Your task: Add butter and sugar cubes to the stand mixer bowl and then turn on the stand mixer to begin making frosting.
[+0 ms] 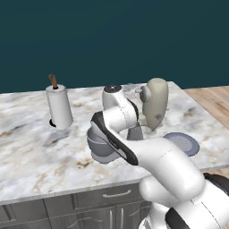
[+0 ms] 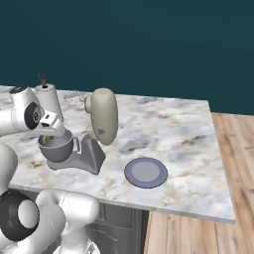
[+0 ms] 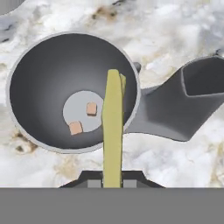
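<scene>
Gripper point(image 3: 112, 183): jaws clenched on the butter point(image 3: 112, 131), held above the stand mixer bowl point(image 3: 39, 87). Sugar cubes point(image 3: 83, 118) are seen on the bowl floor, at nine o'clock of the stick. Stand mixer point(image 3: 175, 109) at three o'clock. Risk: released off-centre, the stick may catch the rim and tip out.

The stand mixer bowl point(image 3: 41, 92) sits on the stand mixer point(image 2: 92, 141), on its flat foot, under the mixer's tipped-back head. Two sugar cubes point(image 3: 83, 118) lie in the bottom of the bowl, and the butter point(image 3: 112, 131) hangs over the bowl, held in the gripper point(image 3: 112, 181). On the counter point(image 2: 173, 129) a plate point(image 2: 145, 172) lies to the right of the mixer, and a paper-towel roll point(image 1: 59, 107) stands to the mixer's left.
</scene>
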